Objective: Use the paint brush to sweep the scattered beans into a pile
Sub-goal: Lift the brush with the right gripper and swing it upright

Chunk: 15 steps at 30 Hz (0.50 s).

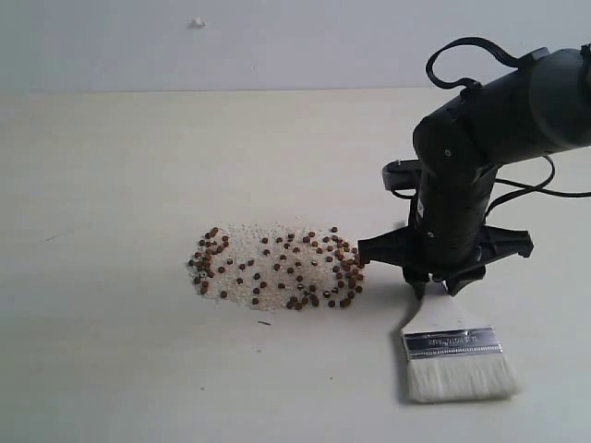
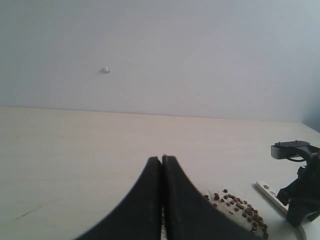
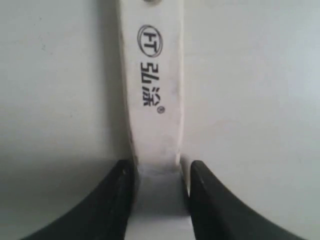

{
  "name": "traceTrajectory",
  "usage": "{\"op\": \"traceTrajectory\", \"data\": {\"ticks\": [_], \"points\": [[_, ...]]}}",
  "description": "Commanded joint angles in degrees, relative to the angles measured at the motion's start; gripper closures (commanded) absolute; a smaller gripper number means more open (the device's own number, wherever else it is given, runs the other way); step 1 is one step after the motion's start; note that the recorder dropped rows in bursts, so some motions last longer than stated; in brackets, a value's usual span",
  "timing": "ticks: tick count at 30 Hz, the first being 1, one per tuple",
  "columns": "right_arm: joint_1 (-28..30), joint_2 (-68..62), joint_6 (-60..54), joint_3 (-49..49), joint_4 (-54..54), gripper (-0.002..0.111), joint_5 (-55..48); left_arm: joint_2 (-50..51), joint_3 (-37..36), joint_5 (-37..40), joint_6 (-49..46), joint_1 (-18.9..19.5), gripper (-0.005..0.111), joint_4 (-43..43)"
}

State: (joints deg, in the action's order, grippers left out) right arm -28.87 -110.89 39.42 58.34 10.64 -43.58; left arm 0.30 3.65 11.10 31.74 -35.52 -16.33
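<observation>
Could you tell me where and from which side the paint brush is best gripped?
Take the paint brush by its narrow wooden handle behind the ferrule, descending from above and pinching its two thin edges. It lies flat on the table, so only those edges seem reachable.

Pale matte table (image 1: 111, 369) across the lower exterior view, with a plain grey-white wall (image 1: 295, 41) behind. On the wall toward eleven o'clock, a small white blob (image 1: 198, 21). Near table centre, a flat patch of fine white grains (image 1: 247, 238). Just apart at its six o'clock, a tiny dark fleck (image 1: 265, 323). Toward nine o'clock, a faint scratch (image 1: 51, 237).
</observation>
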Motion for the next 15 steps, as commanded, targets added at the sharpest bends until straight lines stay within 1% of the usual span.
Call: {"op": "traceTrajectory", "data": {"ticks": [1,10,15], "points": [[0.2,-1.0,-3.0,-0.3,1.1,0.108,-0.2,-0.3,-0.3,-0.1,0.0,0.2,0.107,0.1],[0.2,-0.6,-5.2,-0.3,1.8,0.108,0.0,-0.3,-0.3,-0.1,0.0,0.2,0.107,0.1],[0.2,2.2,-7.6,-0.3,1.4,0.108,-0.3,-0.3,-0.3,-0.1,0.0,0.2,0.107,0.1]]}}
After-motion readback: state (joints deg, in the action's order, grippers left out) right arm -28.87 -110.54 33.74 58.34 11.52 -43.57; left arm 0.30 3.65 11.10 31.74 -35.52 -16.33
